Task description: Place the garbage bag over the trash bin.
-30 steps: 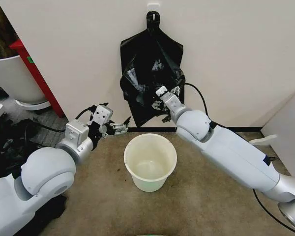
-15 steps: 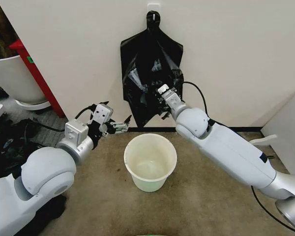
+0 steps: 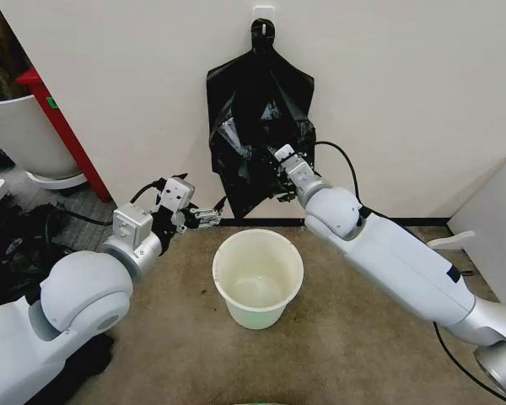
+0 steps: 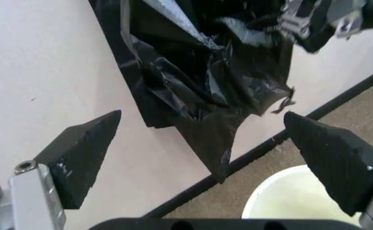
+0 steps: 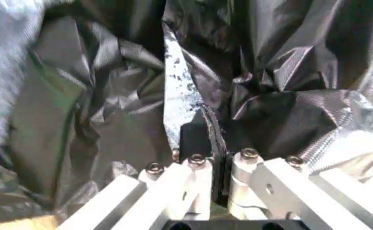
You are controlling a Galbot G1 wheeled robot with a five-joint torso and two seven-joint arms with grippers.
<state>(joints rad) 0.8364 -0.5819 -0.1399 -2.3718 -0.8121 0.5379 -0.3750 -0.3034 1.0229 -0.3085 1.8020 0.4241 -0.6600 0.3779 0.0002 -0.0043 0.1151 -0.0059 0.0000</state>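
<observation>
Over on the left, the left gripper [image 3: 204,216] hangs low beside the wall, its dark fingers [image 4: 84,153] spread wide with nothing between them, pointed toward the black film. In its wrist view the trash bin [image 4: 288,201] peeks in below and the bag's ragged lower corner dangles just above the baseboard.

In the middle, the trash bin [image 3: 258,277] sits upright on the carpet, open and unlined, just out from the wall. Above it the garbage bag [image 3: 257,135] hangs flat against the wall from a hook [image 3: 262,12] by its looped top.

To the right, the right gripper [image 3: 280,175] is pressed into the bag's crumpled lower half, and its wrist view shows the jaws closed tight on a fold of the garbage bag [image 5: 193,110].

I'd say this is the fetching step: a sheet is pinched but not yet free of the wall. The next move seems to call for a steady pull away and down, gentle enough not to tear thin film, with the open left claw ready to catch the other edge.
</observation>
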